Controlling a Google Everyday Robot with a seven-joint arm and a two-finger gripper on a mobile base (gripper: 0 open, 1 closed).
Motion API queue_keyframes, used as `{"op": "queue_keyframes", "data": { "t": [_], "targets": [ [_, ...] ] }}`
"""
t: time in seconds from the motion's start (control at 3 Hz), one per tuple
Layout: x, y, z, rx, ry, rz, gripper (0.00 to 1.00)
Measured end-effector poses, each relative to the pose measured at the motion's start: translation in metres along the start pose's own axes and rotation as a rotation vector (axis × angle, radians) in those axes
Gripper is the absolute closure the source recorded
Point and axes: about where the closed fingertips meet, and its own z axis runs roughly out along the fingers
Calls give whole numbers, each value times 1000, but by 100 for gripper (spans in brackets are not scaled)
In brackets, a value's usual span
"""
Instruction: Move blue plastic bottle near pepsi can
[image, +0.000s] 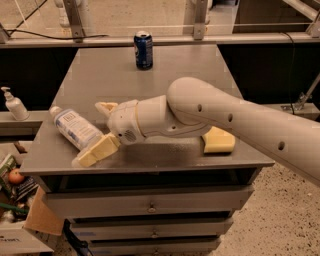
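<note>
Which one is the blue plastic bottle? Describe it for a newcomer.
On the grey cabinet top, look at the front left corner. The blue plastic bottle lies on its side there, the open gripper straddling its base end. It is clear bluish with a white cap, unlike the upright dark pepsi can at the back and the pump dispenser off the cabinet.

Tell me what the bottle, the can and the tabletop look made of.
The blue plastic bottle looks like clear, glossy plastic: see-through body. The pepsi can: likely painted metal, silvery rim. The tabletop: probably brushed metal, dull grey sheen. The gripper, open, straddles the bottle.
</note>
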Motion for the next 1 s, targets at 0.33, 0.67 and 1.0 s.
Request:
{"op": "queue_keyframes", "data": {
  "t": [0.33,0.67,1.0],
  "targets": [
    [8,6,8,24,13,31,17],
    [13,9,10,47,24,50,41],
    [13,-1,-1,84,30,49,64]
  ]
}}
